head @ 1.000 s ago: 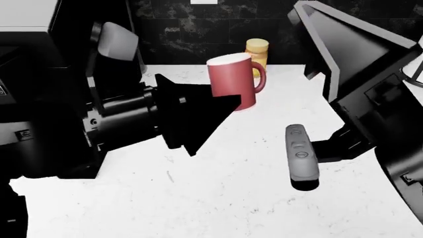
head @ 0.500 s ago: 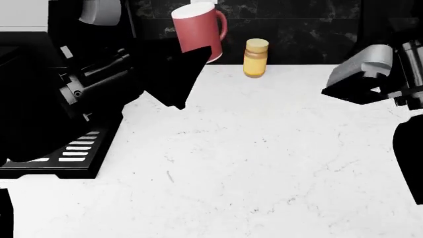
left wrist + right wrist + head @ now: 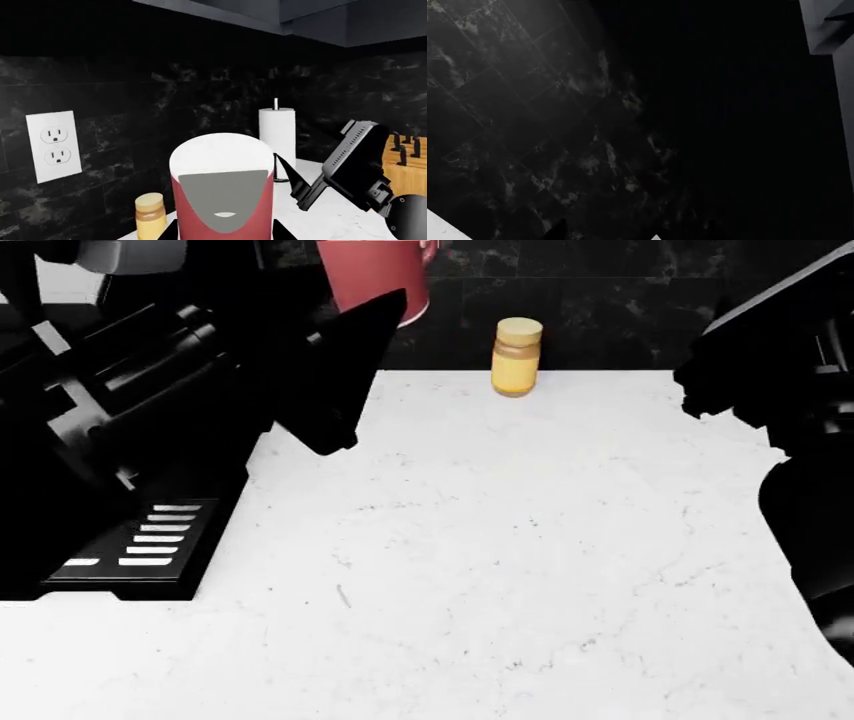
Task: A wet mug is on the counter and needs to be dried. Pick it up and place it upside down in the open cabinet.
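The red mug (image 3: 375, 280) with a white inside hangs upright above the back of the counter (image 3: 534, 540), partly cut off by the top edge of the head view. My left gripper (image 3: 378, 312) is shut on the mug (image 3: 223, 200); its dark fingers (image 3: 170, 231) press on both sides of the mug's wall. My right gripper faces the dark backsplash in its wrist view, and its jaws barely show. In the head view the left arm shows at the upper left and the right arm (image 3: 787, 360) at the right edge. The open cabinet is out of view.
A yellow jar (image 3: 518, 357) with a tan lid stands at the back of the counter by the black backsplash. A black appliance (image 3: 134, 540) sits at the left. A paper towel roll (image 3: 277, 132), a knife block (image 3: 407, 167) and a wall outlet (image 3: 56, 145) line the back wall. Grey panels (image 3: 300, 15) hang overhead.
The left gripper has carried the mug up off the counter toward the back left, and it now sits higher in view. The right arm has moved to the right edge.
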Controlling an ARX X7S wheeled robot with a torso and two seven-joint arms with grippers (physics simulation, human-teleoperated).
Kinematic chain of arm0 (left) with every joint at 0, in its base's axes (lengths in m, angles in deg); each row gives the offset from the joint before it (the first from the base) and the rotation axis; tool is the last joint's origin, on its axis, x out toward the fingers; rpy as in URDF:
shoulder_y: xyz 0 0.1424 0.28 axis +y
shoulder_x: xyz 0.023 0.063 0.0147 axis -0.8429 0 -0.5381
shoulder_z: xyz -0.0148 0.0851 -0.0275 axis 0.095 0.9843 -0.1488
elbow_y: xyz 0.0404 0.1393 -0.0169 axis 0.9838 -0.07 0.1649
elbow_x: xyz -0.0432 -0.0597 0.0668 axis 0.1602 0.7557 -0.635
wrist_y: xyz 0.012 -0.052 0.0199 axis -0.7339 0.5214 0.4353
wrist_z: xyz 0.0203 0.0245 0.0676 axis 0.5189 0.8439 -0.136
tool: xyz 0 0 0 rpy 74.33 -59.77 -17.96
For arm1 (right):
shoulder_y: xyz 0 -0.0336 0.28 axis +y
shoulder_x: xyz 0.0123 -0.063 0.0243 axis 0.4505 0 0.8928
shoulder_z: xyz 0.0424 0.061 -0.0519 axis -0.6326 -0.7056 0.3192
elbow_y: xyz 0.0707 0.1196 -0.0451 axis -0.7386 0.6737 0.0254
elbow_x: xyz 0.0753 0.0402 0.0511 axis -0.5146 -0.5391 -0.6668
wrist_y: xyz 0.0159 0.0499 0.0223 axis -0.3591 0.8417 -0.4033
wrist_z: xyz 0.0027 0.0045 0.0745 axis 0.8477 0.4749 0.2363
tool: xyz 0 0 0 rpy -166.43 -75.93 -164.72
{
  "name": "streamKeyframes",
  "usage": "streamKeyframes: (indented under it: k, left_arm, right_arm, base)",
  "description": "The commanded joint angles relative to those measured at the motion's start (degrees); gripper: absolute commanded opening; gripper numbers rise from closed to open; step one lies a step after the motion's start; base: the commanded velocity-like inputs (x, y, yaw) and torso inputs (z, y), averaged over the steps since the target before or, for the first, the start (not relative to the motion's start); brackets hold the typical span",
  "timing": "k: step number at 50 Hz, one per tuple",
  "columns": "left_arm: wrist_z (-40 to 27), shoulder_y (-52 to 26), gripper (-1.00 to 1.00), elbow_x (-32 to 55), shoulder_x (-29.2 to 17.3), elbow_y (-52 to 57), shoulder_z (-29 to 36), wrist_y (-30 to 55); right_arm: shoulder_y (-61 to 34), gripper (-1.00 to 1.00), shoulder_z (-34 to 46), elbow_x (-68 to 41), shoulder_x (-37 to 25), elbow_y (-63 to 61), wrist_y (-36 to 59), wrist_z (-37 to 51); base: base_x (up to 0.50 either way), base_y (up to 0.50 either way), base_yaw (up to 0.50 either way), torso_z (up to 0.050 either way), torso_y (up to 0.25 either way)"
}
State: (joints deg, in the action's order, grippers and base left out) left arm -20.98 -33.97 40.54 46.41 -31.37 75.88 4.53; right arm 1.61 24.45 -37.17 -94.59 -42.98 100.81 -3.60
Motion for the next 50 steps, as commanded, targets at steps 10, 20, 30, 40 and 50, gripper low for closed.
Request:
streamKeyframes:
  k: [10,20,30,40,50]
  left_arm:
    - [-5.5,-9.1,-1.0,-0.9,-0.8,1.5,-0.8,0.0]
    - [-2.1,-18.7,-1.0,-11.0,2.1,-8.3,4.5,0.2]
    - [1.7,-27.4,-1.0,-21.0,4.7,-19.2,9.5,-1.6]
    - [7.3,-38.8,-1.0,-32.7,10.1,-40.2,15.3,-7.1]
    - [12.4,-46.9,-1.0,-40.5,15.0,-58.5,19.2,-13.8]
  right_arm:
    - [2.7,1.0,-3.0,-5.1,2.5,2.1,-0.5,0.7]
    - [4.1,1.0,-3.7,-5.9,2.7,3.0,-2.3,1.1]
    - [4.7,1.0,-3.9,-6.1,2.8,3.5,-3.2,1.2]
    - [5.5,1.0,-4.1,-6.2,2.3,4.0,-4.2,1.1]
    - [5.5,1.0,-3.6,-5.5,2.5,5.0,-5.0,1.1]
  base:
    - [0.0,0.0,0.0,0.0,0.001]
    - [0.0,0.0,0.0,0.001,0.0]
    - [0.0,0.0,0.0,0.0,0.0]
    - [0.0,0.0,0.0,0.0,0.001]
    - [0.0,0.0,0.0,0.0,0.0]
